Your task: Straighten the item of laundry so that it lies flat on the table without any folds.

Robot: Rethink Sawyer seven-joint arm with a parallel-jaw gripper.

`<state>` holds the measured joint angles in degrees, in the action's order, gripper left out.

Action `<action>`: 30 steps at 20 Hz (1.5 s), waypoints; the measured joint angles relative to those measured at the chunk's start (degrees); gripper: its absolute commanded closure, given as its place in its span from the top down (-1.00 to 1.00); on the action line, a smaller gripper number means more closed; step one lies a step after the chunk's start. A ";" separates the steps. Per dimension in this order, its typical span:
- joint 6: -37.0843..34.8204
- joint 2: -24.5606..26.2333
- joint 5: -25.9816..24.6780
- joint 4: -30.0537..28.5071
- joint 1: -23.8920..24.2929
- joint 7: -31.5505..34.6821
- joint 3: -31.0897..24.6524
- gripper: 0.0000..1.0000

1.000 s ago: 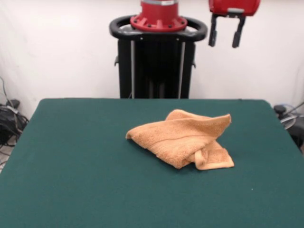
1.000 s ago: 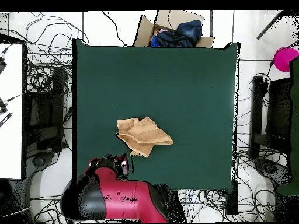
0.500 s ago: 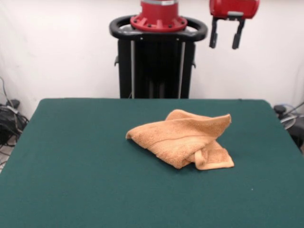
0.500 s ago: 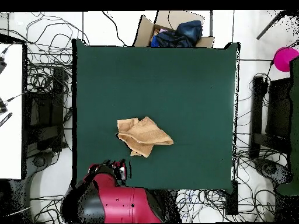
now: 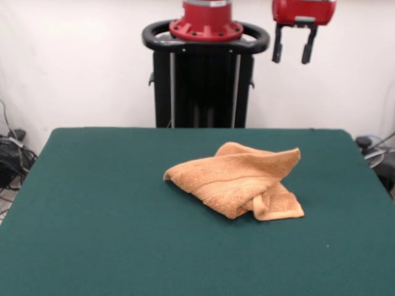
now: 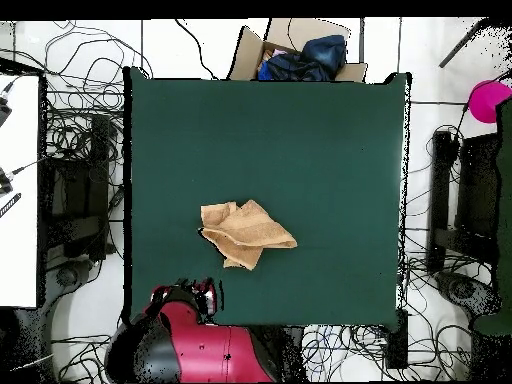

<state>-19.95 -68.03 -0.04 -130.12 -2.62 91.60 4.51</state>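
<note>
Mid-table, I see the towel (image 5: pixel 237 184) bunched on the table (image 5: pixel 111 234) — one corner tucked under at near right, so it cannot lie flat. Beyond, my gripper (image 5: pixel 292 44) hangs high beside the pedestal (image 5: pixel 205 80), fingers spread and empty — clear of the cloth.

Towel (image 5: pixel 237 180) near mid-table (image 5: pixel 99 216), pedestal (image 5: pixel 205 74) behind, claw (image 5: pixel 292 48) high above far edge.
</note>
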 measured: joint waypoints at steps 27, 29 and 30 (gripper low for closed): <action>4.38 0.07 0.55 -1.97 1.22 0.00 -0.89 1.00; 5.50 0.16 0.58 -2.51 1.86 0.00 -1.13 1.00; 6.49 0.28 0.59 -2.96 2.43 0.00 -1.32 1.00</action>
<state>-13.47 -67.75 0.54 -133.07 -0.19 91.60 3.19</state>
